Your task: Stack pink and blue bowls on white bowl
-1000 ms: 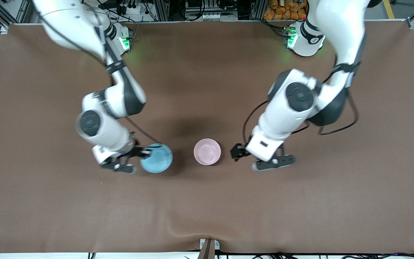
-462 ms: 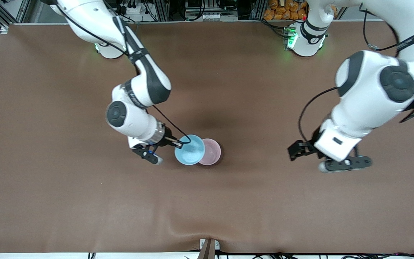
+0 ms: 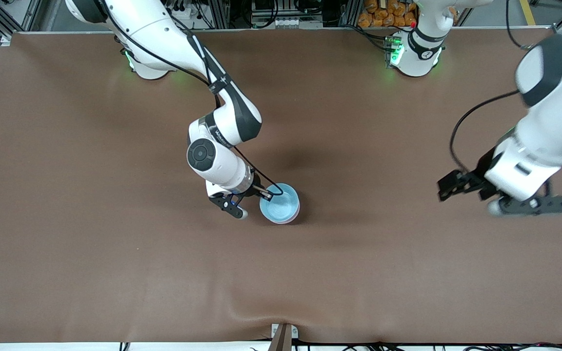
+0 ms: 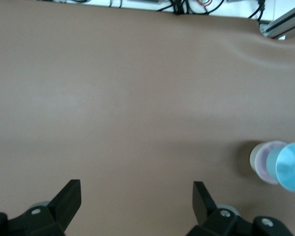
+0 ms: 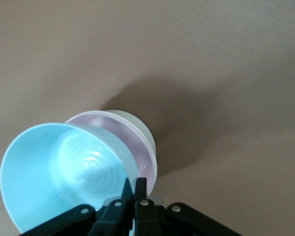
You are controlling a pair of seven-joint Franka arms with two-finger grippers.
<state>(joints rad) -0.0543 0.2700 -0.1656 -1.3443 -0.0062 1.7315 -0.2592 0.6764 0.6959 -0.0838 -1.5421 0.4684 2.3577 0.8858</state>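
My right gripper (image 3: 265,196) is shut on the rim of the light blue bowl (image 3: 279,204) and holds it tilted right over the pink bowl (image 3: 297,210), of which only a rim sliver shows. In the right wrist view my right gripper (image 5: 135,184) pinches the blue bowl (image 5: 64,167). Under it the pink bowl (image 5: 140,147) sits nested in the white bowl (image 5: 146,129). The left wrist view shows the blue bowl (image 4: 291,167), pink bowl (image 4: 265,164) and white bowl (image 4: 254,158) far off. My left gripper (image 3: 449,189) hangs open and empty over bare table near the left arm's end (image 4: 137,189).
The brown table cover (image 3: 115,273) has a raised fold (image 3: 242,304) near the front edge. A metal bracket (image 3: 283,334) sits at that edge. Cables and a rack (image 3: 271,12) line the robots' side.
My right gripper carried the blue bowl across to over the pink bowl. My left arm swung away toward its own end of the table, with its gripper still open.
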